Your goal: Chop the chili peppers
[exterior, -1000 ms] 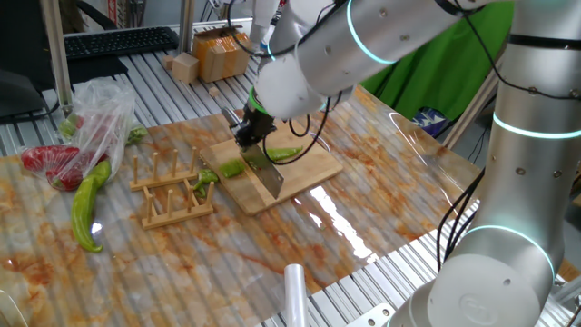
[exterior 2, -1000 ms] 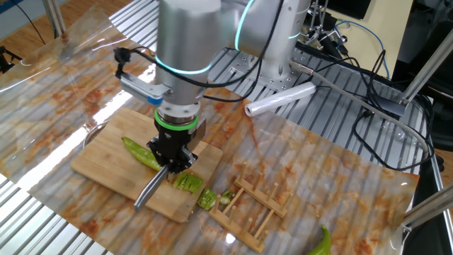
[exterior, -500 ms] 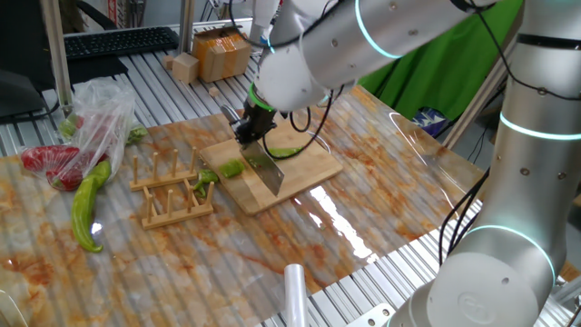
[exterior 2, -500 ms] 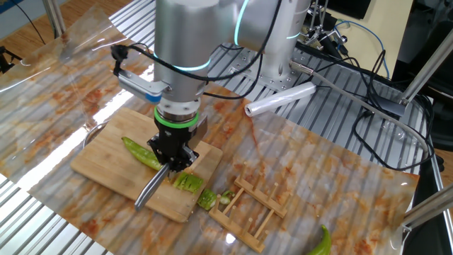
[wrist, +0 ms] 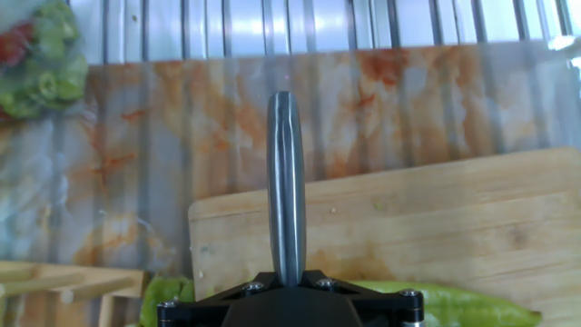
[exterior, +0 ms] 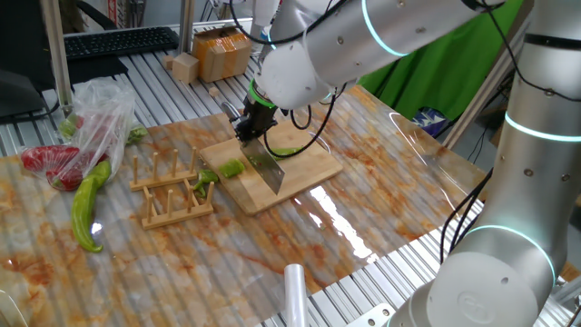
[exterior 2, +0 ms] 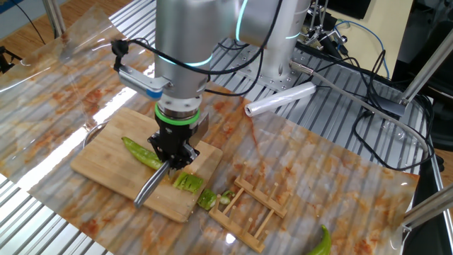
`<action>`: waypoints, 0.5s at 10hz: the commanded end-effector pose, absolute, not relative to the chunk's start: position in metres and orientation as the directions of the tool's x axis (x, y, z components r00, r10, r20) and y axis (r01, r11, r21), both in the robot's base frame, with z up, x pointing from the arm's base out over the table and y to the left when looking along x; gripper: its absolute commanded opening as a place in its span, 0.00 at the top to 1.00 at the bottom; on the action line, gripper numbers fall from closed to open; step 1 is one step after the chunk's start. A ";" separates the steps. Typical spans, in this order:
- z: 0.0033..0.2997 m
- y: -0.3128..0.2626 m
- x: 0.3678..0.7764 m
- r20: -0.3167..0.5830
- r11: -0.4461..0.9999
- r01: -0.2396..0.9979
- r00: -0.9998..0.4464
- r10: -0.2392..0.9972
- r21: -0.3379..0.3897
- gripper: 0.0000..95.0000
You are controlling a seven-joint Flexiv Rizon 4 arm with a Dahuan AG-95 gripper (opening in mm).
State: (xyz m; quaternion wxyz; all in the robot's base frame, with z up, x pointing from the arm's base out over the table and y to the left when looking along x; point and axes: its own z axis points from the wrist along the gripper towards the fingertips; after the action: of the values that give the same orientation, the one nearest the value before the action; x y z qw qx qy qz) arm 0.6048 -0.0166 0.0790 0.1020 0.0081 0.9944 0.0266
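My silver arm with its glowing cyan rings is the biggest thing here, bent over a table covered in a glossy, rust-stained sheet that throws back hard glare. On that sheet lies the pale rectangular wooden cutting board, matte and fine-grained. Beside its corner stands a small slatted wooden rack with upright pegs.

My black two-finger gripper is clamped tight on the spine of a steel knife — the flat grey blade slopes down toward the board, and the hand view looks straight along the silver handle.

The chili peppers are in three lots, with a whole one by the plastic bag. The long uncut piece, slim, glossy and light green, lies on the board just beside the blade. The cut chunks sit near the board's edge, one right at the corner next to the rack.

What worries me: the chili skin is slick and rounded, so I judge that a blade coming down off-centre could roll it sideways rather than bite, giving a ragged cut or none. The loose chunks are close to the edge — a sweep of the blade could knock them off onto the sheet. The board itself rests on a shiny surface and might skate under a hard chop. Nothing steadies the pepper but its own weight.
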 end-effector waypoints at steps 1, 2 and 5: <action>0.092 -0.019 0.603 -0.202 0.999 0.009 -0.979 0.019 0.052 1.00; 0.097 -0.022 0.603 -0.203 0.999 0.008 -0.979 0.018 0.049 1.00; 0.097 -0.034 0.604 -0.205 0.999 -0.014 -0.979 -0.004 0.046 1.00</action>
State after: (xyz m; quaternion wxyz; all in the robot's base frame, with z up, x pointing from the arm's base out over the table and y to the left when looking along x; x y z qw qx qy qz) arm 0.6026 -0.0367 0.0969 0.1016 -0.0074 0.9945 0.0246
